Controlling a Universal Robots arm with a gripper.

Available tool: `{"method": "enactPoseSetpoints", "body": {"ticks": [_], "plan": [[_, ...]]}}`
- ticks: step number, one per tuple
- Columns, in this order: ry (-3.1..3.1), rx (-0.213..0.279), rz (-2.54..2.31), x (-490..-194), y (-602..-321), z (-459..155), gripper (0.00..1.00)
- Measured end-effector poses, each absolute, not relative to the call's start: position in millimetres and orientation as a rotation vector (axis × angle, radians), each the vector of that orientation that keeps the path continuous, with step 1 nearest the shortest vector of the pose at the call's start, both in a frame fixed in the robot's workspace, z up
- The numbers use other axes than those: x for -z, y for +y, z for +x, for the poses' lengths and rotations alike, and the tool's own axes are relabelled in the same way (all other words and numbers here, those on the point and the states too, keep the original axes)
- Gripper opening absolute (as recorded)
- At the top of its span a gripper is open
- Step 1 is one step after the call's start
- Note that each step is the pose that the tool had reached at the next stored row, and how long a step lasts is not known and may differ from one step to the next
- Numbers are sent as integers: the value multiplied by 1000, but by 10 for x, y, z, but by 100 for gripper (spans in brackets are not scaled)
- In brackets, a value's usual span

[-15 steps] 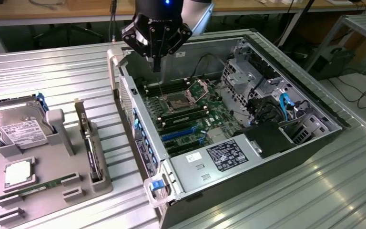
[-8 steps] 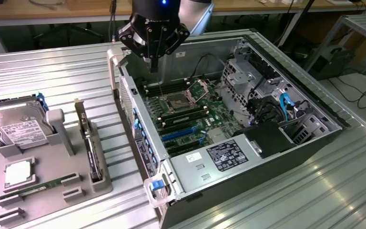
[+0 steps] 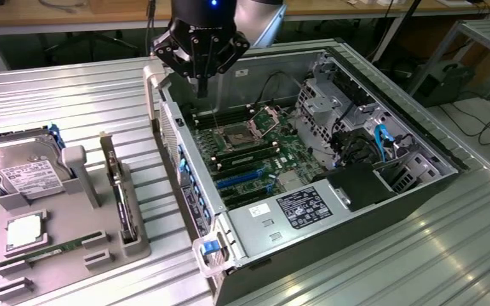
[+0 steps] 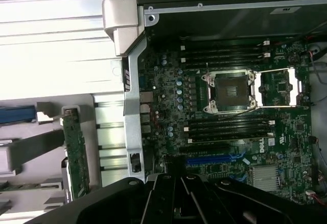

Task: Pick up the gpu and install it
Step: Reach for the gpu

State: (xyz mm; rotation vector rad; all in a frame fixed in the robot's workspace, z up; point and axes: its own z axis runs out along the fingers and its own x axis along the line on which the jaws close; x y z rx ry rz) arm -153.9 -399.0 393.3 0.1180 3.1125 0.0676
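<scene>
The jaws are seen pressed together with nothing between them, held above the side of the open computer case (image 3: 398, 108) that faces the grey holder (image 3: 66, 261), and well apart from the gpu (image 3: 122, 191). The gpu is found standing on its long edge in a slot of that holder, with its metal bracket strip at its far end in the exterior view. The same card (image 4: 76, 155) is shown upright in its slot in the wrist view, and nothing is touching it. The holder is laid on the slatted metal table (image 3: 74, 95), near the table's edge at the exterior view's left and just beside the case. A hard drive (image 3: 28, 173) with a white label, a narrow green memory stick (image 3: 45, 252) and a small square silvery chip (image 3: 23, 231) are also kept in it. Inside the case the motherboard (image 3: 262, 153) is exposed, and its blue expansion slots (image 3: 243, 180) are seen without any card in them, as far as can be told. The task is therefore judged to be at its very beginning. The gpu has not been grasped or lifted, no card has been seated in the case, and both the picking up and the installing are left to be done.
</scene>
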Motion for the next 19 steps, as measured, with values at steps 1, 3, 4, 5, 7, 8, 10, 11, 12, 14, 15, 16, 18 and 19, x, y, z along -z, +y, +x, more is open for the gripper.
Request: {"method": "enactPoseSetpoints", "body": {"ticks": [1,3,4,5,7,8,10,11,12,14,15,16,18,19], "plan": [[3113,-68,118,-3933,-3990,-1546,11],[3113,-68,118,-3933,-3989,-1561,11],[3113,-68,118,-3933,-3989,-1575,11],[3113,-68,118,-3933,-3989,-1583,11],[3112,-68,118,-3933,-3990,-1600,11],[3113,-68,118,-3933,-3989,-1607,11],[3113,-68,118,-3933,-3990,-1625,11],[3113,-68,118,-3933,-3990,-1635,11],[3113,-68,118,-3933,-3990,-1644,11],[3112,-68,118,-3932,-3989,-1662,11],[3113,-68,118,-3933,-3989,-1671,11],[3113,-68,118,-3933,-3989,-1676,11],[3113,-68,118,-3933,-3990,-1695,11],[3113,-68,118,-3933,-3990,-1701,11]]}}
